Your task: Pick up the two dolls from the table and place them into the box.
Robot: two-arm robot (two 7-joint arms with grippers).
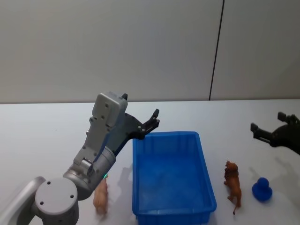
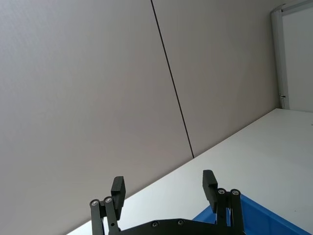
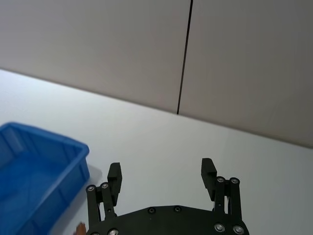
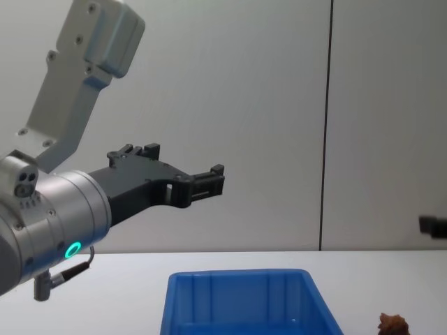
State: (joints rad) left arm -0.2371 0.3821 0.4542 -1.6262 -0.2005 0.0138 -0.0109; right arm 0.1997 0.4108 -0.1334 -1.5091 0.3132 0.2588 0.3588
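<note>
Reaching down for either doll looks like the risky part from here, since both sit close to the box [image 1: 166, 134] on the worktop [image 1: 47, 131] and nothing lies inside it yet. The left end effector [image 1: 151, 123] hangs in the air above the box's far left corner with its fingers spread wide and nothing between them. The right end effector [image 3: 162, 170] hovers out over the right side of the worktop, likewise wide open and empty. The pale pink doll [image 1: 101, 197] lies just beside the box's left wall and is partly hidden under the left arm's own elbow, so that arm would probably have to fold back tightly to reach it. A clumsy descent could nudge the doll away or catch a finger on the blue rim. The reddish-brown doll [image 1: 232, 185] is near the right wall, with a small blue toy [image 1: 262, 189] close on its other side. I would expect the right end effector to risk bumping that toy, or closing on it by mistake, if it comes down a little off line. Both dolls have thin legs and narrow bodies — a grasp set too low or off-centre could tip one over or let it slip out before it clears the wall.
</note>
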